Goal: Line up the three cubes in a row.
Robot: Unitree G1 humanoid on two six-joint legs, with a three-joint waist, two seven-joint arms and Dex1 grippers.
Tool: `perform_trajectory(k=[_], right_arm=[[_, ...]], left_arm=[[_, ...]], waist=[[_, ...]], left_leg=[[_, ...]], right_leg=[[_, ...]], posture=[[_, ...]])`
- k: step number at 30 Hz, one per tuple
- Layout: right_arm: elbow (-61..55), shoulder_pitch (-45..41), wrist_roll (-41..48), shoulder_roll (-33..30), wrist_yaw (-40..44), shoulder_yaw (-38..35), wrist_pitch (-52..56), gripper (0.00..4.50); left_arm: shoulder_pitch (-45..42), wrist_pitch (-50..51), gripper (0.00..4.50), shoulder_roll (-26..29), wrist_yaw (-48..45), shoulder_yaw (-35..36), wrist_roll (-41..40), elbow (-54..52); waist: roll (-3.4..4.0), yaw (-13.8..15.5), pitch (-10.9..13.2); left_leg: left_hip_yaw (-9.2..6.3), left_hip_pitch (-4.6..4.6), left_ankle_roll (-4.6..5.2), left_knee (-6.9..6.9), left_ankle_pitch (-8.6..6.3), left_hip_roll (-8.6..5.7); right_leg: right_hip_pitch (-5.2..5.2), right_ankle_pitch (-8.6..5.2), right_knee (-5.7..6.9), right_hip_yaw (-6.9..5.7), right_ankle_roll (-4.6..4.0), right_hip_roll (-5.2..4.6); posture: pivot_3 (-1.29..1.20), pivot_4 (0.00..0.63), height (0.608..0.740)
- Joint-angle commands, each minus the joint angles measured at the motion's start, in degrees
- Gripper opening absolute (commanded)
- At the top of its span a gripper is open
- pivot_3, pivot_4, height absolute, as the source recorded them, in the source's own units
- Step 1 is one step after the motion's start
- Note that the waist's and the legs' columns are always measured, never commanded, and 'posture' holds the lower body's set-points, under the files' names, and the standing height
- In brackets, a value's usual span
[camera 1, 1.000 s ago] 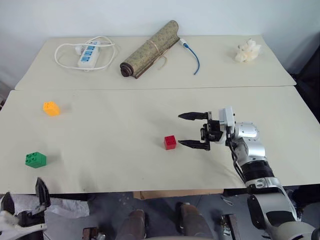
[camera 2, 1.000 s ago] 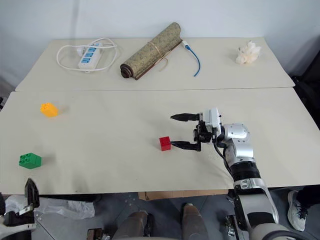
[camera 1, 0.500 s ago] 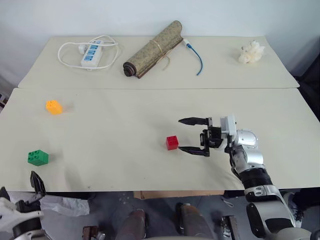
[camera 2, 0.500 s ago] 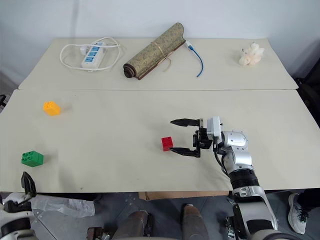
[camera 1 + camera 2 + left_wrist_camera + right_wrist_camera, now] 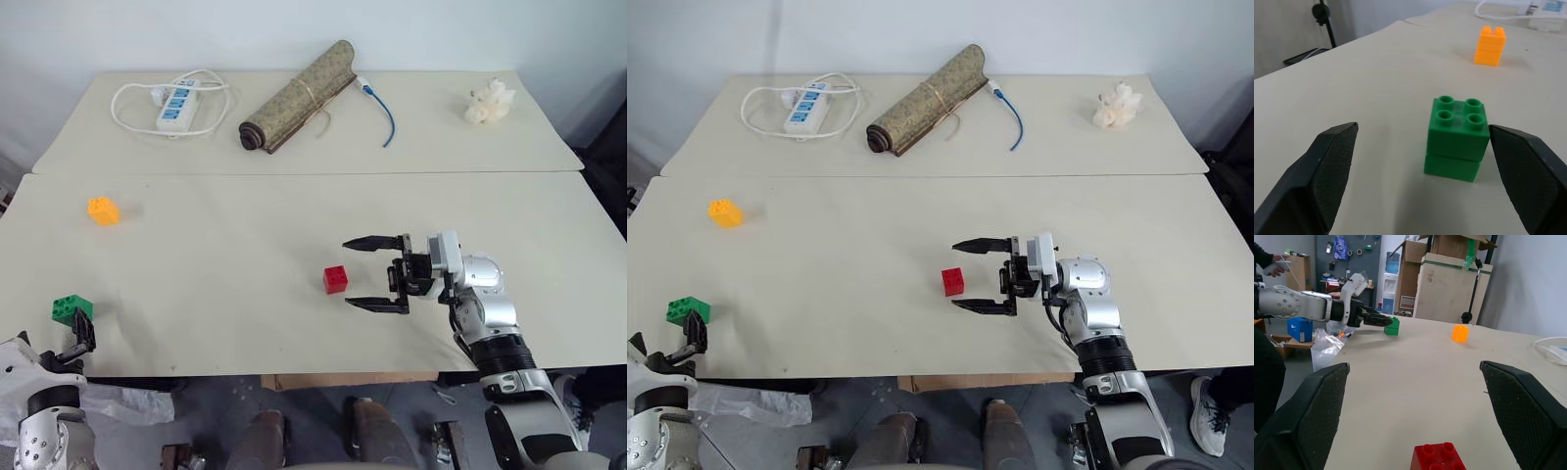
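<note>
The red cube (image 5: 335,279) sits mid-table, just at the mouth of my right gripper (image 5: 347,273), which lies level, pointing left, open, fingers apart from the cube. At the table's front left corner stands the green cube (image 5: 71,308). My left gripper (image 5: 51,338) is close in front of it, open, and its fingers (image 5: 1327,181) flank the green cube (image 5: 1457,139) without touching. Farther back on the left is the yellow-orange cube (image 5: 101,210). The right wrist view shows the red cube (image 5: 1439,456) near, with the other two far across the table.
On the rear table lie a white power strip (image 5: 174,102) with its cord, a rolled mat (image 5: 296,96), a blue cable (image 5: 384,116) and a lumpy white object (image 5: 488,101). A seam (image 5: 294,174) divides the two tables. Boxes (image 5: 1449,281) stand beyond the left side.
My left gripper has come forward, close to the green cube. The right gripper stays open by the red cube, moved slightly toward the table's front edge.
</note>
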Motion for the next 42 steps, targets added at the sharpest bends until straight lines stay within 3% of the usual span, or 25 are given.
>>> perform_trajectory(k=[1, 9, 14, 17, 19, 21, 23, 26, 30, 33, 42], right_arm=[[-2.2, 0.4, 1.1, 0.0, 1.5, -0.2, 0.1, 4.5], [-2.9, 1.2, 0.9, -0.2, 0.7, -0.2, -0.1, 4.5], [-3.4, 2.0, 0.6, -0.9, 0.0, -0.8, -0.2, 4.5], [-3.6, 2.4, 0.5, -2.3, -0.5, -1.8, -0.3, 4.5], [-3.3, 2.4, 0.5, -4.0, -0.8, -2.9, -0.4, 4.5], [-2.2, 2.1, 0.1, -6.8, -1.2, -5.2, -0.8, 4.5], [-1.7, 2.0, 0.0, -8.9, -1.5, -6.4, -1.0, 4.5], [-1.0, 2.1, -0.1, -11.7, -0.6, -7.7, -1.2, 4.5], [-3.8, 5.3, 0.2, -14.7, 0.5, -8.3, -0.7, 4.5], [-7.3, 8.9, 0.3, -16.1, -0.6, -8.9, 0.1, 4.5], [-21.1, 21.0, 1.8, -17.4, -7.7, -11.3, 4.4, 4.5]], left_arm=[[-0.2, 0.6, 3.91, 1.6, -1.1, 0.2, 0.7, 0.3], [-0.9, -0.7, 1.52, 2.9, -4.9, 0.0, 0.3, 2.2], [-1.8, -6.1, 1.52, 3.9, -13.6, 2.3, -6.1, 2.2], [-1.1, -5.0, 1.52, 8.5, -24.6, 0.3, -10.5, -0.5], [-1.5, 1.3, 1.52, 13.7, -32.1, -1.7, -17.0, -3.9], [-5.4, 7.6, 1.52, 22.7, -41.6, -6.6, -18.9, -4.1], [-9.7, 9.3, 1.52, 29.0, -48.4, -11.6, -16.5, -1.7], [-19.3, 7.8, 1.52, 32.8, -57.6, -21.3, -10.9, 5.0], [-31.7, 1.4, 1.52, 31.3, -69.0, -33.8, -2.5, 15.6], [-38.2, -2.4, 1.52, 27.6, -73.3, -38.9, 1.3, 23.5], [-46.4, -9.1, 1.52, 21.8, -80.0, -41.6, 5.0, 37.2]], waist=[[0.0, 0.0, 0.0], [0.0, -0.1, 0.0], [0.0, 0.0, 0.0], [0.0, 0.0, 0.0], [0.0, 0.0, 0.0], [0.0, 0.4, 0.0], [0.05, 0.8, 0.0], [0.31, 0.1, 0.0], [0.36, -0.7, 0.0], [0.36, -1.0, 0.0], [0.34, -1.2, 0.0]], left_leg=[[0.0, 0.0, 0.0, 0.0, 0.0, 0.0], [0.0, 0.0, -0.01, 0.0, 0.0, 0.01], [-0.01, -0.02, -0.01, 0.0, 0.0, 0.01], [-0.02, -0.02, -0.02, 0.0, 0.01, 0.01], [-0.07, -0.02, -0.02, 0.0, 0.01, 0.0], [-0.16, -0.05, -0.01, 0.01, 0.01, -0.01], [-0.39, -0.1, -0.04, 0.02, 0.04, -0.12], [-0.28, 0.02, -0.04, -0.01, 0.04, -0.16], [-0.11, -0.04, -0.1, -0.08, 0.07, 0.0], [-0.04, -0.14, -0.1, -0.06, 0.07, 0.01], [0.03, -0.12, -0.06, 0.09, 0.09, -0.02]], right_leg=[[0.0, 0.0, 0.01, 0.0, 0.0, 0.0], [-0.01, 0.0, 0.02, 0.0, 0.0, 0.0], [0.0, 0.0, 0.01, -0.01, 0.0, -0.01], [-0.01, -0.01, 0.0, 0.0, -0.01, -0.01], [0.01, -0.01, -0.02, 0.02, -0.03, -0.04], [0.05, -0.02, -0.02, 0.06, -0.04, -0.1], [0.06, -0.06, -0.06, 0.03, -0.12, -0.19], [0.09, -0.06, -0.01, -0.06, -0.11, -0.14], [-0.08, -0.04, 0.13, -0.15, -0.08, 0.07], [-0.2, -0.05, 0.18, -0.17, -0.09, 0.08], [-0.19, -0.03, 0.33, -0.08, -0.04, 0.05]], posture=[[0.0, 0.15, 0.74], [0.0, 0.15, 0.74], [0.0, 0.15, 0.74], [0.0, 0.15, 0.74], [0.0, 0.15, 0.74], [0.0, 0.15, 0.74], [0.0, 0.15, 0.74], [0.0, 0.15, 0.74], [0.0, 0.15, 0.74], [0.0, 0.15, 0.74], [0.0, 0.15, 0.74]])
